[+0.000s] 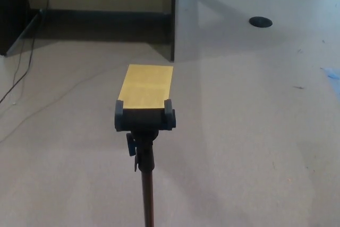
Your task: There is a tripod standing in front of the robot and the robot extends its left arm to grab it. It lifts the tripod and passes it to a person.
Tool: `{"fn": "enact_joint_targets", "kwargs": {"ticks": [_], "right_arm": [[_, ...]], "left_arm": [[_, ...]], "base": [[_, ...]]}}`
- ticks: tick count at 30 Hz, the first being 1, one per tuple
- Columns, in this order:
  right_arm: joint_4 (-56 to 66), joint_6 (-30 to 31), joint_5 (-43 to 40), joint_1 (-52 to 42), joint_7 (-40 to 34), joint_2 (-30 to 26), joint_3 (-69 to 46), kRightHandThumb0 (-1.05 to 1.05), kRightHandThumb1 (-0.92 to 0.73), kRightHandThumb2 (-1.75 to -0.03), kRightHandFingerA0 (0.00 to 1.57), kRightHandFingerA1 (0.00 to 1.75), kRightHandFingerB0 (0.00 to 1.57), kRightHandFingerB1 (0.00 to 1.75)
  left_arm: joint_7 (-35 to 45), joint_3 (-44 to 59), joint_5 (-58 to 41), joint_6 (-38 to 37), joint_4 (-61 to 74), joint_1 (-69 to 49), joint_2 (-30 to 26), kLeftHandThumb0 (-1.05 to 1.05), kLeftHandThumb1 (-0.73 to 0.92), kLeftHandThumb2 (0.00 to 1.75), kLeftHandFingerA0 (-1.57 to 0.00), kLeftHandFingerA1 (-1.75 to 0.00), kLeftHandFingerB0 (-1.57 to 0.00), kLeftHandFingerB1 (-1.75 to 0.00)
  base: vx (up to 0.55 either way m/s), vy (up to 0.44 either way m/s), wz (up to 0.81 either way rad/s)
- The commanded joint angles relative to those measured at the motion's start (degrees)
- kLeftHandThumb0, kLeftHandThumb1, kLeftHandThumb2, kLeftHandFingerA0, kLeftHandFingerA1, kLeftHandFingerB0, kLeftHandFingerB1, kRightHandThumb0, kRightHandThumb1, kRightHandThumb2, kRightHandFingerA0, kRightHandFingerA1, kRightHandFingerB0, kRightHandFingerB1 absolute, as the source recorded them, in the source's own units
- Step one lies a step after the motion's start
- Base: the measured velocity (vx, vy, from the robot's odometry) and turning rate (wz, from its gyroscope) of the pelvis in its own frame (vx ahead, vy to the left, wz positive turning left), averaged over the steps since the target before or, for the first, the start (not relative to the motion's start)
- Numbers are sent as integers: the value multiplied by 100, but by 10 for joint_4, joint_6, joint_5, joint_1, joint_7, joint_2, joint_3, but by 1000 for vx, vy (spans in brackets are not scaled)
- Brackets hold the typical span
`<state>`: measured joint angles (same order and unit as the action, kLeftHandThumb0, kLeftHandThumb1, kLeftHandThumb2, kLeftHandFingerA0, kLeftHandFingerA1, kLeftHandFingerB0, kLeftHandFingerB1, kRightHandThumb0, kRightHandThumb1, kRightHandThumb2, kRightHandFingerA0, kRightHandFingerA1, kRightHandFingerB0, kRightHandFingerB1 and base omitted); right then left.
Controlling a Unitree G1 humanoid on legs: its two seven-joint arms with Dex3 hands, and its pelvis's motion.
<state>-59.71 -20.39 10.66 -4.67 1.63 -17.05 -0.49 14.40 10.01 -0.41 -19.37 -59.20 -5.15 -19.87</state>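
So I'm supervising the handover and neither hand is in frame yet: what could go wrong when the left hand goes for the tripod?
1. The tripod shows only a thin pole; its legs are out of view, so a sideways bump might tip it.
2. The yellow card sits in the clamp at the top; gripping high could knock it loose.
3. A cable trails on the floor to the left and might snag as the tripod is carried.

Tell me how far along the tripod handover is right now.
Nothing looks done yet. The tripod stands upright in front of the camera, its clamp holding a yellow card, and nothing touches it. Neither robot hand is in view, so no reach shows, and no person appears. Still left: extend the left arm, grasp the pole, lift it and pass it over.
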Motion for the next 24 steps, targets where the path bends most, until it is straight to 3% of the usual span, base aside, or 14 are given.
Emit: {"fn": "enact_joint_targets", "kwargs": {"ticks": [1,7,8,12,15,16,17,19,20,22,24], "right_arm": [[-31,-102,-4,6,-14,-24,-7,-73,-72,-65,43,35,28,31],[-54,-117,-3,13,-15,-23,-6,-74,-72,-65,42,35,27,31],[-55,-120,-4,13,-16,-22,-6,-74,-71,-65,43,35,28,31],[-62,-129,-5,15,-17,-19,-6,-73,-72,-65,42,35,28,31],[-64,-130,-4,14,-19,-20,-5,-74,-72,-65,41,35,27,31],[-66,-132,-4,16,-20,-21,-6,-74,-71,-65,42,35,28,31],[-66,-132,-4,18,-21,-20,-6,-74,-71,-65,43,35,29,31],[-68,-135,-6,19,-17,-20,-7,-71,-76,-63,42,35,29,31],[-68,-136,-6,19,-18,-20,-6,-71,-76,-63,43,35,29,31],[-69,-136,-5,20,-18,-21,-6,-73,-71,-64,42,35,28,31],[-70,-137,-2,20,-21,-22,-4,-72,-77,-63,42,35,29,31]], "left_arm": [[57,15,-24,-102,-18,9,-21,-69,43,83,-5,-35,-5,-28],[85,7,-30,-108,25,56,-12,-69,42,84,-6,-23,-7,-20],[111,14,-52,-97,38,70,-4,-74,47,56,-3,-26,-3,-25],[122,3,-56,-73,97,113,6,-77,51,57,-1,-27,-1,-25],[113,-12,-56,-32,165,149,22,-68,49,55,-4,-27,-3,-25],[113,-18,-56,-11,188,157,26,-67,41,81,-3,-25,-7,-19],[107,-25,-52,7,214,162,29,-67,41,81,-2,-26,-7,-21],[96,-40,-39,36,245,175,33,-73,39,77,-7,-29,-3,-20],[96,-47,-38,49,259,181,36,-73,50,56,-5,-27,-3,-24],[98,-57,-40,66,276,193,42,-71,49,55,-4,-27,-2,-25],[93,-66,-40,92,290,209,50,-69,47,55,-5,-26,-4,-24]], "base": [[0,0,0],[0,0,0],[0,0,0],[0,0,0],[0,0,0],[0,0,0],[0,0,0],[0,0,0],[0,0,0],[0,0,0],[0,0,0]]}}
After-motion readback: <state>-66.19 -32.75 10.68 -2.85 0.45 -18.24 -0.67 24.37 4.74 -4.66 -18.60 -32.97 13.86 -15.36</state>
